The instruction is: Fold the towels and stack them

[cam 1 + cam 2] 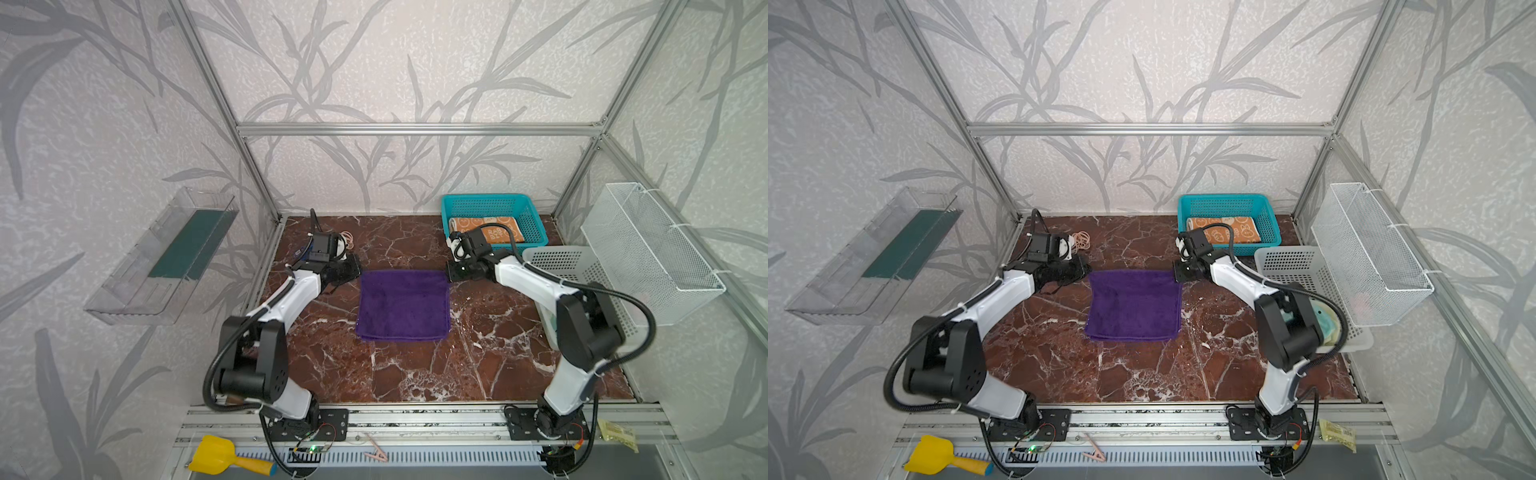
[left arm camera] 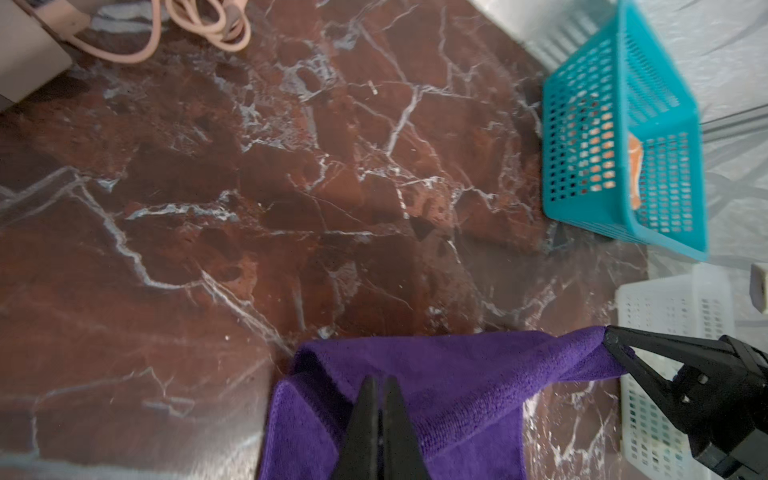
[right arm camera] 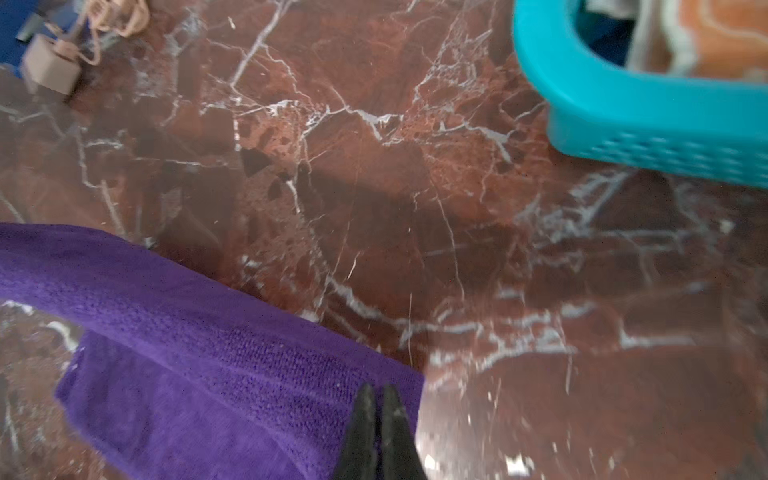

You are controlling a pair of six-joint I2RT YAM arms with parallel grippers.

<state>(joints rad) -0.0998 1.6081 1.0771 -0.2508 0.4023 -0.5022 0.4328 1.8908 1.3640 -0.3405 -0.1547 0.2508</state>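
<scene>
The purple towel (image 1: 403, 305) lies folded in the middle of the marble table (image 1: 415, 374), and shows in both top views (image 1: 1133, 305). My left gripper (image 1: 357, 271) is shut on its far left corner, seen close in the left wrist view (image 2: 380, 382). At the far right corner my right gripper (image 1: 449, 275) is shut on the cloth (image 3: 377, 388). The far edge of the top layer (image 3: 187, 316) hangs a little above the table between them. An orange rabbit-print towel (image 1: 496, 230) lies in the teal basket (image 1: 451, 208). A pale yellow-and-teal towel (image 1: 1327, 326) sits in the white basket (image 1: 1304, 266), mostly hidden by my right arm.
A wire basket (image 1: 648, 249) hangs on the right wall and a clear tray (image 1: 166, 257) on the left wall. A pinkish cable coil (image 1: 1081, 241) with its plug lies at the far left. A yellow scoop (image 1: 212, 455) and a peg (image 1: 376, 452) rest on the front rail.
</scene>
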